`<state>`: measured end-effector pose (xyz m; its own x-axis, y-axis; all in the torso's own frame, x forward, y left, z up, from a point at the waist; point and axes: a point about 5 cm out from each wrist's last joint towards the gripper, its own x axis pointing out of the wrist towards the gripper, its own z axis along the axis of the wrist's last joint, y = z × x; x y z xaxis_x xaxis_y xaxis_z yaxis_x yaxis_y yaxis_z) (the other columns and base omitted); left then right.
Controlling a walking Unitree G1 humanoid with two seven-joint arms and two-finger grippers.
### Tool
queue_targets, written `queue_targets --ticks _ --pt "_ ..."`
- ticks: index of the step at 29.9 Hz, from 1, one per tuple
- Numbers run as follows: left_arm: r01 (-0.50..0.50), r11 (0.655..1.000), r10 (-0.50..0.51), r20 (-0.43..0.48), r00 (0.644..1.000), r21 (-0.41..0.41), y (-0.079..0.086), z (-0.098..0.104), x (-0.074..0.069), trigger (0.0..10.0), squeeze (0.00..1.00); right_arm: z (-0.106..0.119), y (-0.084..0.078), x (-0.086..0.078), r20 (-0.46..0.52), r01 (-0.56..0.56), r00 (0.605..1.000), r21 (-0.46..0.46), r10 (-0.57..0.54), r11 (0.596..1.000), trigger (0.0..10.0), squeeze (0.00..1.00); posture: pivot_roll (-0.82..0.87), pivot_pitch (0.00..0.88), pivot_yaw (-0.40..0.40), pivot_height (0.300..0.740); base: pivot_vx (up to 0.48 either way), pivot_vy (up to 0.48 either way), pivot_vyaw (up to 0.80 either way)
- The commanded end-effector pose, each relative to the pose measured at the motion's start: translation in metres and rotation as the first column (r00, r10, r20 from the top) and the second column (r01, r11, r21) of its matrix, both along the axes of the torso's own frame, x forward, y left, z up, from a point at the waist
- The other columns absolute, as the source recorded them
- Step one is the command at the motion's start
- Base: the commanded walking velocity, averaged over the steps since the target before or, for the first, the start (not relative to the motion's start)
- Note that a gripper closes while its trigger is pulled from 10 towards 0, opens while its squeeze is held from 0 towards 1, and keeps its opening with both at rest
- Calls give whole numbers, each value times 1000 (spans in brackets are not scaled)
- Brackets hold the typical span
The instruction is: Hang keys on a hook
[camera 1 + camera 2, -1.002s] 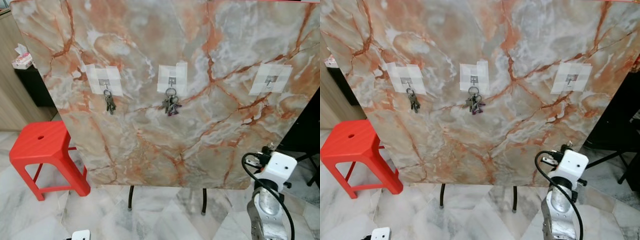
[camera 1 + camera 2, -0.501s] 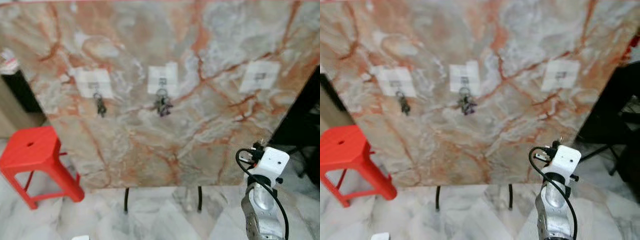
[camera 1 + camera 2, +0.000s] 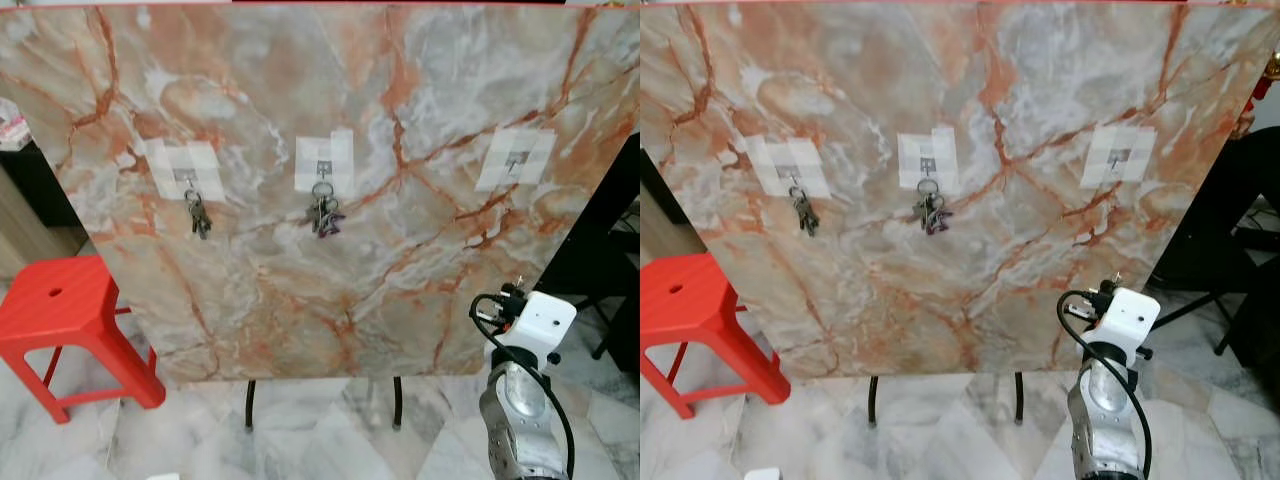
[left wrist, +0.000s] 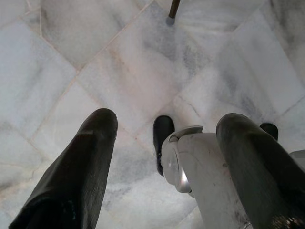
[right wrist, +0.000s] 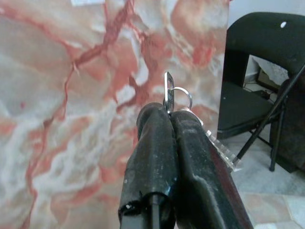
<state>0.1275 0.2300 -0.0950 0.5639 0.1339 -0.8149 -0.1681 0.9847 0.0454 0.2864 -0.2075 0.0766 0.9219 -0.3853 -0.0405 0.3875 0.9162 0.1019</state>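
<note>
A pale marble-tiled floor (image 3: 320,440) is seen underfoot, and a large orange-veined marble board (image 3: 330,270) is propped upright on dark legs straight ahead. Three taped hooks are fixed across it: the left hook (image 3: 187,176) carries a small key bunch (image 3: 197,215), the middle hook (image 3: 323,169) carries a fuller key bunch (image 3: 324,213), and the right hook (image 3: 514,160) is bare. A red plastic stool (image 3: 62,325) is placed to the left of the board, and a black folding chair (image 5: 259,90) is seen off its right edge. The right gripper (image 5: 167,112) is raised before the board, low and to the right of the bare hook, its fingers pressed together on a set of keys (image 5: 170,95) whose ring juts past the tips. The left gripper (image 4: 162,126) is hung down over the floor, fingers spread, nothing between them.
</note>
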Motion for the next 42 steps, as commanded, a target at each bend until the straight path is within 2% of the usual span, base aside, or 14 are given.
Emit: queue_targets --ticks 1,9,20,32,36,42 --pt "4 1000 -4 -31 1000 1 2 -2 -7 10000 0 8 1 5 25 3 1000 12 -3 1000 10000 0 10 0 -30 740 281 0 0" --pt "-3 1000 3 -33 999 3 3 -2 -9 10000 0 9 3 7 30 -7 1000 22 7 1000 10000 0 11 0 -32 740 285 0 0" --pt "-1 1000 1 -34 999 3 3 -2 -9 10000 0 10 2 7 31 8 999 19 -9 1000 10000 0 14 0 -36 740 0 0 0" --pt "-11 1000 11 -29 1000 -1 2 -3 -8 10000 0 28 -20 16 71 134 988 3 -133 991 10000 0 13 0 -35 740 0 0 0" --pt "-11 1000 11 -24 1000 -1 2 -2 -7 10000 0 47 -32 27 130 170 977 -20 -166 985 10000 0 9 0 -29 740 0 0 0" --pt "-10 1000 10 -18 1000 0 3 -1 -5 10000 0 63 -38 39 170 176 971 -25 -169 984 10000 0 11 0 -26 740 0 0 0"
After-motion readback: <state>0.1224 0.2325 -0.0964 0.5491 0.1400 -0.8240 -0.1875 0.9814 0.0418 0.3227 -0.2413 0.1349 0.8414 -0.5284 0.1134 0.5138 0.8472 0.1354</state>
